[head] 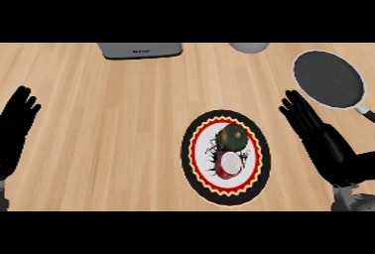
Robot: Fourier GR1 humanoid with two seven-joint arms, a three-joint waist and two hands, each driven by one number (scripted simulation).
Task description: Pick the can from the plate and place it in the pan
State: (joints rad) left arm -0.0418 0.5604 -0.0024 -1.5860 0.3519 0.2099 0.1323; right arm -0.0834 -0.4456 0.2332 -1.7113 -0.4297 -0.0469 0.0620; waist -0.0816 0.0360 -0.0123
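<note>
You've got 1 cam only: head view, steep look-down onto desk [110, 124], forearms entering from bottom edge, mid-range.

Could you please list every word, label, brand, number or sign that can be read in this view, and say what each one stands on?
Grey appliance at the counter's far edge: a short dark marking on its front, too small and blurred to read.
Can lying on the plate: mainly red side, no legible label.
Pan, plate rim and both hands: no text visible.
</note>
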